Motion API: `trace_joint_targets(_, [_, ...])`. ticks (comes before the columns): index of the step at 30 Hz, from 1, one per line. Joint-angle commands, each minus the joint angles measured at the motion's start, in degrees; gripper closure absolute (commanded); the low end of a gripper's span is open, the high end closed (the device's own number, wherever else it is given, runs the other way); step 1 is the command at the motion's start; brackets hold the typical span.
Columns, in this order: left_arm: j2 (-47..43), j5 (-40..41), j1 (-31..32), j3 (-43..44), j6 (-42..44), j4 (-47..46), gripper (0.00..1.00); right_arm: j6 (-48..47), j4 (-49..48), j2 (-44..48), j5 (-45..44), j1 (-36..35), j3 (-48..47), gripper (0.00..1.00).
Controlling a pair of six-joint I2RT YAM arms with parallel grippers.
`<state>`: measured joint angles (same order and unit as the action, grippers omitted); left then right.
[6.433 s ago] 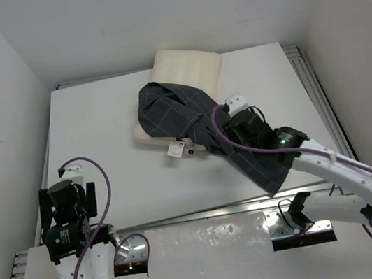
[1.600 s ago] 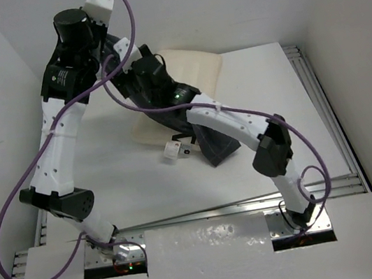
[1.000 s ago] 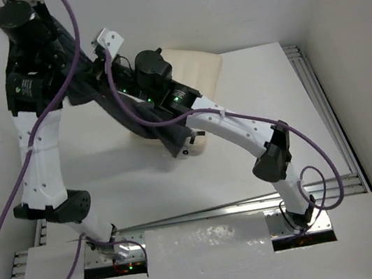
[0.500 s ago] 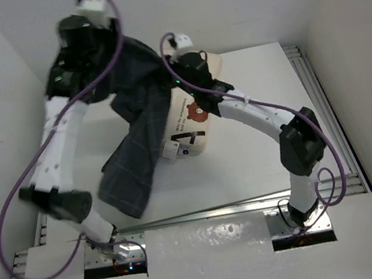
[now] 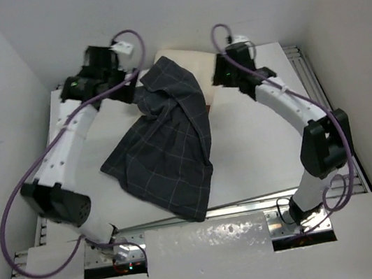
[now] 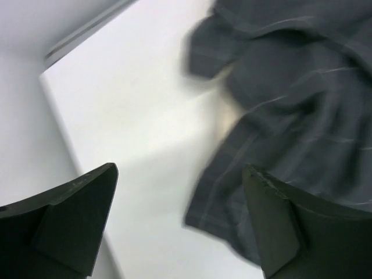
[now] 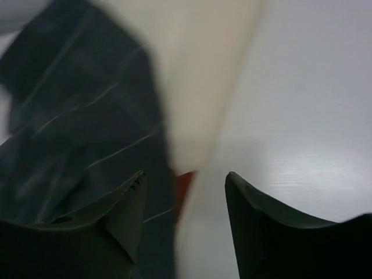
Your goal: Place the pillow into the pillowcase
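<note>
From above, I see the limp pillowcase (image 5: 166,149) draped over the pillow (image 5: 191,57) at far centre, spilling near-left across the surface (image 5: 264,141). On the left wrist, the left jaws stand apart, empty, with cloth to their right. On the right wrist, the right jaws stand apart, empty. The cloth looks light and floppy; I'd pinch its hem.

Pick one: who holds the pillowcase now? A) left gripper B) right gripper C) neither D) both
C: the wrist views show the left gripper and the right gripper open with nothing gripped, and the pillowcase lies loose over the pillow.
</note>
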<state>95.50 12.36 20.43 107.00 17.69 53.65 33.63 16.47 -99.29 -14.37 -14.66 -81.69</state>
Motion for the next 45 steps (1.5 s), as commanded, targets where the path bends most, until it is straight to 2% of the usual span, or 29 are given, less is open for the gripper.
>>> trace_joint_targets(1, [-4.98, -1.25, -10.38, -5.21, 0.41, 2.77, 0.16, -10.25, -1.09, 1.20, 13.20, -9.95, -0.76, 0.46])
trace_joint_targets(3, [-5.33, -2.86, -17.57, -11.44, 0.59, 3.92, 0.36, -6.13, -2.05, 1.55, 14.20, -11.79, 1.61, 0.49])
trace_joint_targets(4, [-6.46, -4.00, -19.00, -17.21, 2.50, 3.57, 0.48, -4.90, -2.58, 1.90, 14.20, -12.84, 4.58, 0.44])
trace_joint_targets(5, [-7.34, -4.10, -19.72, -20.66, 3.74, 2.79, 0.48, -4.02, -3.19, 3.12, 14.20, -13.46, 6.18, 0.42])
trace_joint_targets(6, [-8.48, -4.10, -19.81, -24.00, 5.06, 0.69, 0.47, -4.09, -3.11, 3.92, 12.89, -14.25, 7.50, 0.40])
trace_joint_targets(7, [-10.32, -4.53, -19.81, -30.21, 6.64, -0.29, 0.40, -4.44, -3.02, 4.71, 12.18, -15.83, 10.47, 0.38])
trace_joint_targets(10, [-11.48, -3.58, -19.90, -37.71, 6.57, -3.54, 0.32, -8.12, -2.85, 8.83, 11.03, -20.56, 16.36, 0.35])
trace_joint_targets(12, [-11.83, -1.47, -20.07, -40.19, 5.26, -5.83, 0.32, -15.41, -2.32, 12.00, 9.45, -24.35, 20.40, 0.35])
trace_joint_targets(13, [-12.09, -1.37, -20.16, -41.86, 4.81, -6.18, 0.32, -18.48, -2.14, 12.88, 9.19, -28.63, 21.56, 0.35])
trace_joint_targets(14, [-12.18, -1.37, -20.42, -42.40, 4.20, -6.45, 0.32, -23.56, -1.97, 13.58, 9.19, -31.02, 22.62, 0.39])
trace_joint_targets(16, [-12.53, -1.37, -20.43, -42.93, 2.35, -6.80, 0.32, -27.02, -1.09, 14.12, 9.45, -37.25, 23.33, 0.48])
trace_joint_targets(17, [-12.62, -1.29, -20.43, -42.93, 1.74, -6.80, 0.32, -28.78, -0.91, 13.86, 9.19, -39.55, 22.98, 0.57])
trace_joint_targets(18, [-12.80, -0.68, -21.82, -42.93, 0.60, -6.80, 0.32, -29.14, -1.00, 12.64, 8.84, -41.40, 21.85, 0.58])
trace_joint_targets(20, [-12.89, 0.20, -22.18, -42.93, -0.64, -6.54, 0.32, -29.85, -3.10, 10.61, 9.53, -47.03, 20.61, 0.53])
trace_joint_targets(21, [-12.89, 0.82, -22.79, -42.93, -1.86, -6.28, 0.32, -30.20, -4.33, 9.30, 10.23, -48.52, 19.48, 0.43])
trace_joint_targets(24, [-14.02, 2.66, -24.81, -44.94, -3.71, -6.36, 0.32, -31.16, -8.55, -0.78, 8.41, -55.11, 14.83, 0.33])
trace_joint_targets(27, [-16.22, 3.55, -27.09, -47.66, -3.63, -7.06, 0.31, -32.48, -9.44, -7.39, 2.52, -58.72, 7.90, 0.31])
trace_joint_targets(31, [-19.47, 3.90, -29.12, -49.69, -2.32, -7.24, 0.31, -30.56, -7.43, -16.45, 0.49, -59.17, -3.10, 0.34])
trace_joint_targets(36, [-22.55, 4.34, -29.48, -49.96, -1.70, -6.63, 0.31, -28.36, -3.91, -26.04, -9.60, -59.17, -14.62, 0.35])
trace_joint_targets(41, [-24.40, 3.99, -29.48, -49.61, -1.52, -5.75, 0.30, -26.77, -1.44, -30.00, -11.91, -59.17, -15.87, 0.45])
trace_joint_targets(45, [-25.54, 4.16, -29.57, -49.43, -1.43, -5.40, 0.30, -27.21, -2.67, -29.83, -6.74, -59.17, -14.11, 0.44])
